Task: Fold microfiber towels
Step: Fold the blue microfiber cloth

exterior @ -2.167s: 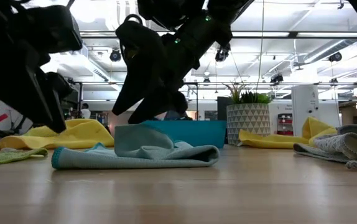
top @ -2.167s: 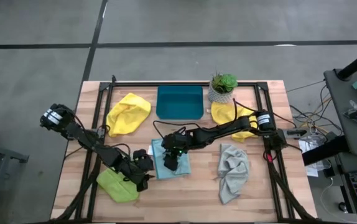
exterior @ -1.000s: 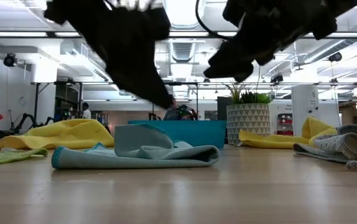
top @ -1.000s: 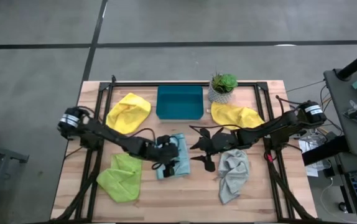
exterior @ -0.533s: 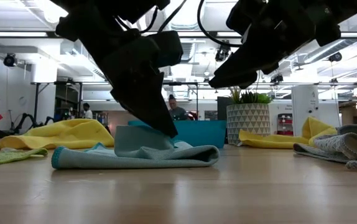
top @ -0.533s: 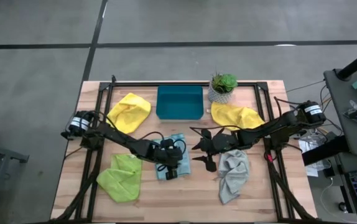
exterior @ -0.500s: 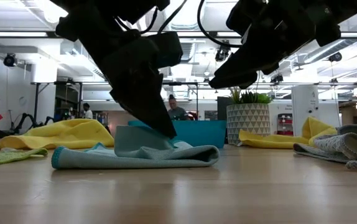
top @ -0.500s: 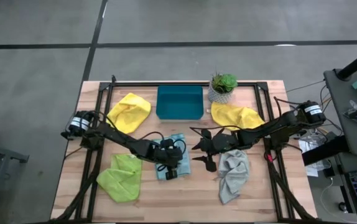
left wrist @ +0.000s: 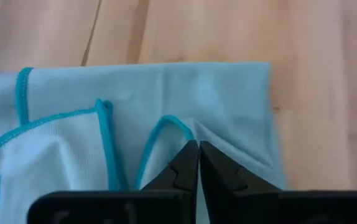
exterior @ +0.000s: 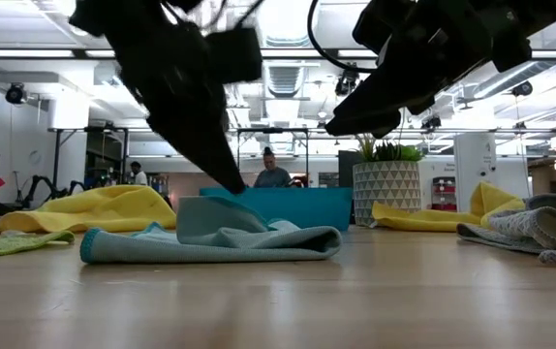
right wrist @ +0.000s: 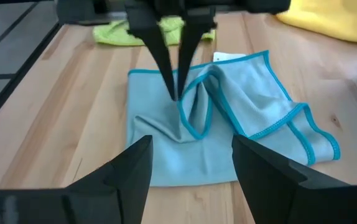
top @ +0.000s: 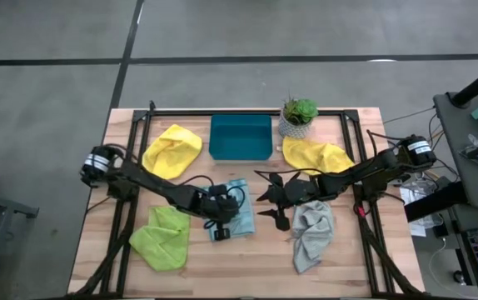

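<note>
Locate the light blue towel (top: 237, 218) on the wooden table (top: 351, 250), just in front of the teal tray (top: 240, 137); it lies rumpled, with a teal-edged fold raised at its middle. The left gripper (top: 221, 216) hangs just over that towel with its fingers (left wrist: 191, 167) pressed together, holding nothing. The right gripper (top: 274, 198) hangs just beside the light blue towel, on the side toward the grey towel (top: 312, 233), with its fingers (right wrist: 129, 169) spread and nothing between them. You will find the lime green towel (top: 163, 237) on the towel's other side, and the two yellow towels (top: 172, 150) flanking the tray, one (top: 316, 155) next to the potted plant (top: 298, 117).
</note>
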You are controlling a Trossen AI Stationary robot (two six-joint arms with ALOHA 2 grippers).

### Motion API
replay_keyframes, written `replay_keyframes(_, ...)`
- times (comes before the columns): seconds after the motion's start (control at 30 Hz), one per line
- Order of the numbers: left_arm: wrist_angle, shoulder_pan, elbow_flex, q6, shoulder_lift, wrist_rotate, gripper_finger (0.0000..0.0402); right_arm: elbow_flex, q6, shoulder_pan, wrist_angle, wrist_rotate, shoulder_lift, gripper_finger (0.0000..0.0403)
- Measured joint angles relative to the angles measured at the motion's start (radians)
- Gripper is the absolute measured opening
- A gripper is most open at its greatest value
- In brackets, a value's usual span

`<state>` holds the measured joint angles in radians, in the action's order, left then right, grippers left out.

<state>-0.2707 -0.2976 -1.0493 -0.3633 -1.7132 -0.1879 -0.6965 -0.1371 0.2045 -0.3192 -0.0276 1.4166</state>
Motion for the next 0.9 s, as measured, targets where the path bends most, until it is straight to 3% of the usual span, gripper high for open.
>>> replay_keyframes(0.13, 0.024, 0.001, 0.000, -0.003, 0.016, 0.000, 0.0019, 0.004, 0.000, 0.007, -0.003, 0.000, 0.000, 0.0210)
replay_keyframes(0.4, 0.114, 0.024, 0.000, -0.042, -0.045, 0.001, 0.0125, 0.016, -0.001, 0.007, -0.010, -0.001, 0.001, 0.0210)
replay_keyframes(0.53, 0.130, 0.034, -0.002, -0.090, -0.092, 0.001, 0.0153, 0.021, -0.001, 0.007, -0.010, 0.000, 0.001, 0.0210)
replay_keyframes(0.7, 0.131, 0.036, -0.004, -0.128, -0.113, 0.034, 0.0148, 0.024, -0.001, 0.007, -0.009, 0.000, 0.001, 0.0210)
replay_keyframes(0.9, 0.122, 0.036, -0.004, -0.152, -0.109, 0.080, 0.0067, 0.025, -0.005, 0.007, -0.011, 0.000, 0.001, 0.0210)
